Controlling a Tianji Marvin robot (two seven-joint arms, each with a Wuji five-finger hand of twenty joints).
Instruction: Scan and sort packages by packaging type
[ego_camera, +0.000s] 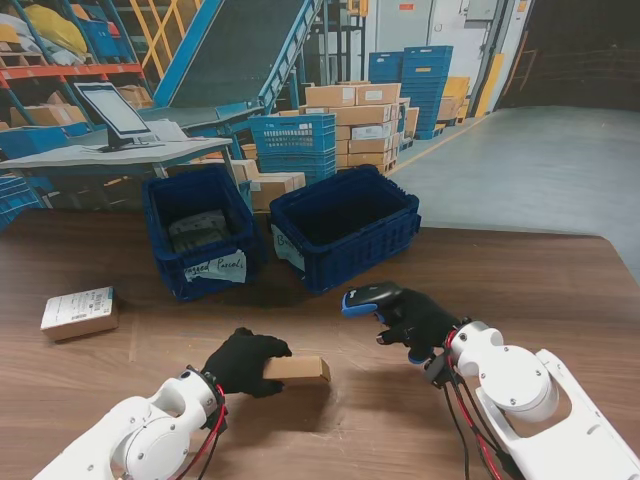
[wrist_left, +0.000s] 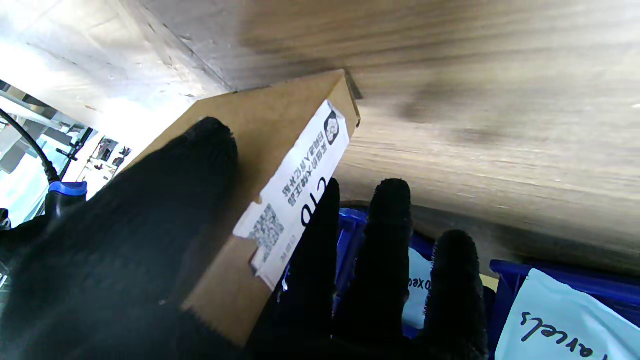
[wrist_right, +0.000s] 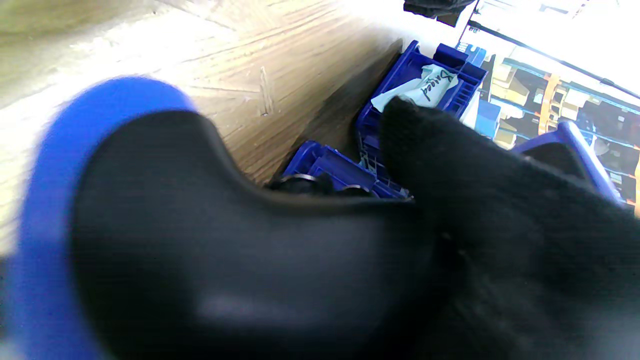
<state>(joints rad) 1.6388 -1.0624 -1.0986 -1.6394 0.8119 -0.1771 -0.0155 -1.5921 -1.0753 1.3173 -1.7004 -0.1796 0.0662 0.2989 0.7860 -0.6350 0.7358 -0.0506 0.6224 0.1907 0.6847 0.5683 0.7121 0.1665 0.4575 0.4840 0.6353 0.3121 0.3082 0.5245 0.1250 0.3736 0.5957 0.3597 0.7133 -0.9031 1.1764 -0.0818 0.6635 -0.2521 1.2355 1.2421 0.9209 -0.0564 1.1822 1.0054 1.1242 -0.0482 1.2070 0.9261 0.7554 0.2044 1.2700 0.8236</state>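
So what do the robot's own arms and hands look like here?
Both arms are glossy white rounded shells. The left hand and right hand wear black knit gloves over five fingers. Red and black cables run along each wrist.

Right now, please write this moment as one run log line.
left hand: holds cardboard box | right hand: holds barcode scanner | blue crates: beyond
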